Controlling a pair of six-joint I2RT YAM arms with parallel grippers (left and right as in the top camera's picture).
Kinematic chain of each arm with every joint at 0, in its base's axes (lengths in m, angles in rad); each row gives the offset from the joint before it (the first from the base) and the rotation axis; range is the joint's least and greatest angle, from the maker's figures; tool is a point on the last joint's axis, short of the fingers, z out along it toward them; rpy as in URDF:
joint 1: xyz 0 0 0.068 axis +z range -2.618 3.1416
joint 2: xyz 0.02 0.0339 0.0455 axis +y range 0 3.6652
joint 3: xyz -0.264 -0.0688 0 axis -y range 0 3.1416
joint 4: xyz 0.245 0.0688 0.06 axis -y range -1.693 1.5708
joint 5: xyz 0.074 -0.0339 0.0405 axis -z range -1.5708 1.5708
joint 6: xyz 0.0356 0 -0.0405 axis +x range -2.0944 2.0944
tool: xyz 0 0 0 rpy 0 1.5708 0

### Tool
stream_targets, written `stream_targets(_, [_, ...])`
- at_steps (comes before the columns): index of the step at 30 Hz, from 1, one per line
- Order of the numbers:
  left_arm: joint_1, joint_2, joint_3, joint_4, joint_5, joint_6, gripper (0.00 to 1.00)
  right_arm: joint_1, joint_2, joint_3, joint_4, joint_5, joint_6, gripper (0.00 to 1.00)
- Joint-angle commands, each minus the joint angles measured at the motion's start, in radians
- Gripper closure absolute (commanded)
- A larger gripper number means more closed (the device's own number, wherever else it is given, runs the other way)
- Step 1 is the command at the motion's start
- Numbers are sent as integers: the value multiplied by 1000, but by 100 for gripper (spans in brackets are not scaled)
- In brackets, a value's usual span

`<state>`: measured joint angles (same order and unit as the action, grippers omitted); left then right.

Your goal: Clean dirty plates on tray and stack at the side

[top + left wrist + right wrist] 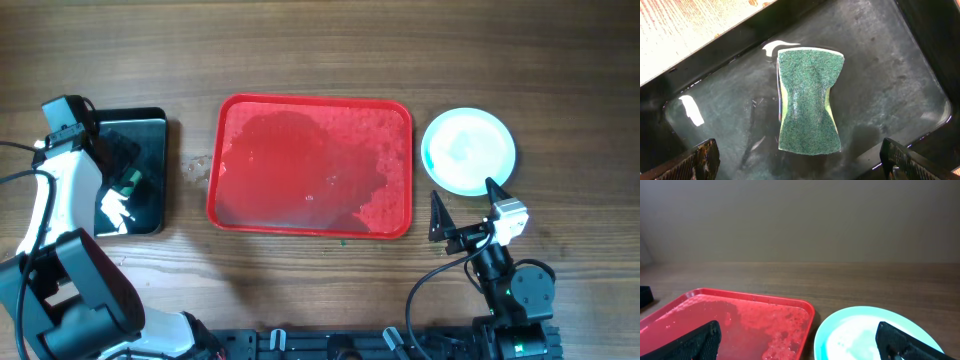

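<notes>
The red tray [312,165] lies at mid-table, wet and foamy, with no plates on it; it also shows in the right wrist view [740,320]. A pale aqua plate with a whitish centre [468,150] sits on the table just right of the tray, and shows in the right wrist view [860,335]. I cannot tell whether other plates lie under it. My right gripper [465,202] is open and empty, just in front of the plate [797,347]. My left gripper [118,168] is open [802,162] above a green sponge [809,100].
The sponge lies in shallow water in a small black tray [150,130] at the left [900,75]. A few wet spots [195,165] mark the wood between the two trays.
</notes>
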<state>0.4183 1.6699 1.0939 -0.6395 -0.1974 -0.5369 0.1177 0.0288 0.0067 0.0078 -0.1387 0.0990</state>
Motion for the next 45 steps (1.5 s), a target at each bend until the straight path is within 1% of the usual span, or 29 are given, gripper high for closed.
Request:
stream_targets(1, [5, 1, -3, 0, -10, -3, 0, -5, 7, -2, 3, -18, -20, 0])
stream_targets(8, [5, -2, -3, -1, -10, -2, 0, -5, 7, -1, 3, -18, -21, 0])
stream_targets(11, [2, -97, -4, -9, -7, -3, 0, -5, 7, -2, 3, -18, -21, 0])
stream_targets(13, [-11, -198, -4, -72, 72, -1, 0, -5, 7, -2, 3, -18, -20, 0])
stream_targets(14, [-16, -275, -13, -83, 74, 8, 0, -5, 7, -1, 3, -18, -21, 0])
stream_targets(16, [-28, -460, -63, -44, 101, 5, 0, -5, 7, -2, 3, -18, -20, 0])
stream_targets(19, [-67, -755, -206, 48, 100, 9, 0, -5, 7, -2, 3, -18, -21, 0])
stream_targets(20, [-89, -867, -275, 105, 99, 19, 0, -5, 7, -1, 3, -18, -20, 0])
stream_targets(22, [-125, -995, -361, 171, 99, 68, 0, -5, 7, -2, 3, -18, -20, 0])
stream_targets(23, [-163, -1098, -433, 221, 99, 122, 0, -5, 7, -2, 3, -18, -21, 0])
stream_targets(25, [-228, -1238, -549, 294, 100, 221, 0, -5, 7, -2, 3, -18, -21, 0])
stream_targets(26, [-254, -1295, -605, 338, 100, 250, 0, -5, 7, -2, 3, -18, -20, 0])
stream_targets(30, [-293, -1407, -760, 493, 105, 257, 0, -5, 7, -2, 3, -18, -21, 0])
stream_targets(32, [-294, -1472, -872, 606, 167, 318, 0, -5, 7, -2, 3, -18, -21, 0])
stream_targets(35, [-294, -1529, -951, 629, 180, 334, 0, -5, 7, -1, 3, -18, -21, 0])
stream_targets(36, [-294, -1547, -967, 629, 197, 366, 0, -5, 7, -1, 3, -18, -21, 0])
stream_targets(38, [-294, -1595, -991, 630, 293, 533, 0, -5, 7, -2, 3, -18, -21, 0])
stream_targets(39, [-311, -1626, -1001, 629, 320, 675, 0, -5, 7, -2, 3, -18, -20, 0])
stream_targets(40, [-319, -1632, -1006, 629, 320, 709, 0, -5, 7, -1, 3, -18, -20, 0])
stream_targets(42, [-332, -1644, -1014, 623, 319, 741, 0, -5, 7, -2, 3, -18, -21, 0])
stream_targets(45, [-333, -1666, -1041, 621, 312, 743, 0, -5, 7, -2, 3, -18, -20, 0])
